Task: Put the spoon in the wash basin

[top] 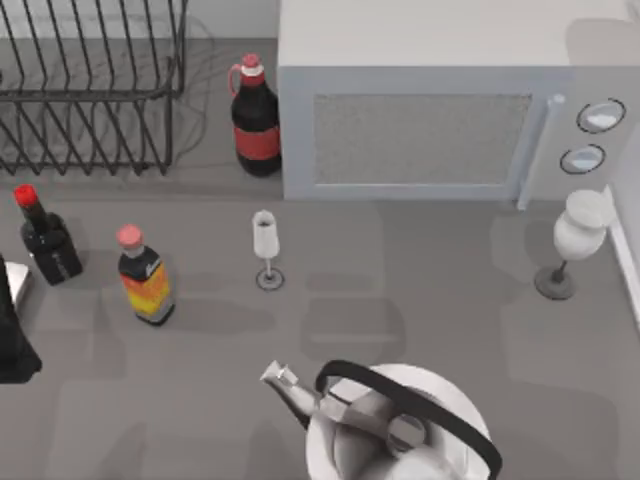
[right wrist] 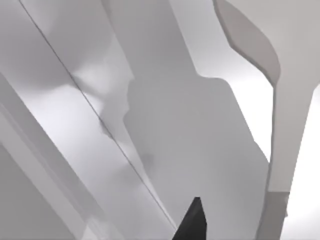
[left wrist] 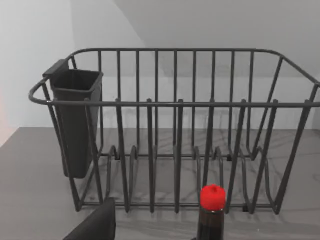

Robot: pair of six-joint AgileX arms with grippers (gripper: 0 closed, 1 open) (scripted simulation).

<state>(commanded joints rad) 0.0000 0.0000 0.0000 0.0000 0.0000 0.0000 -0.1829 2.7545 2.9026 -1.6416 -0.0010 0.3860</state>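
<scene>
Kettle [top: 400, 425]: nearest the camera, in front of the microwave [top: 420, 130], spout towards the left.
Left gripper [top: 12, 335]: at the table's left edge, well left of the microwave and nearer the camera than it. It faces the dish rack [left wrist: 175, 130]. Whether it is wide, narrow or holding anything cannot be told.
Dish rack: far left of the microwave, with a dark cutlery cup [left wrist: 75, 120] hung on one end.
Soy bottle [top: 45, 240]: left of the microwave, just beyond the left gripper.
Orange-label bottle [top: 145, 280]: front-left of the microwave.
Cola bottle [top: 255, 120]: just beside the microwave's left wall.
Wine glass [top: 266, 250]: upright, just in front of the microwave's left corner.
White goblet [top: 575, 240]: upright, front-right of the microwave.
Right gripper [right wrist: 192, 222]: close against pale surfaces; opening cannot be told.
Spoon: its place and long axis cannot be told.
Wash basin: likewise cannot be placed.
Nearer arm: no judgement is possible until the spoon is found; the cutlery cup near the left gripper is a guess worth checking.
</scene>
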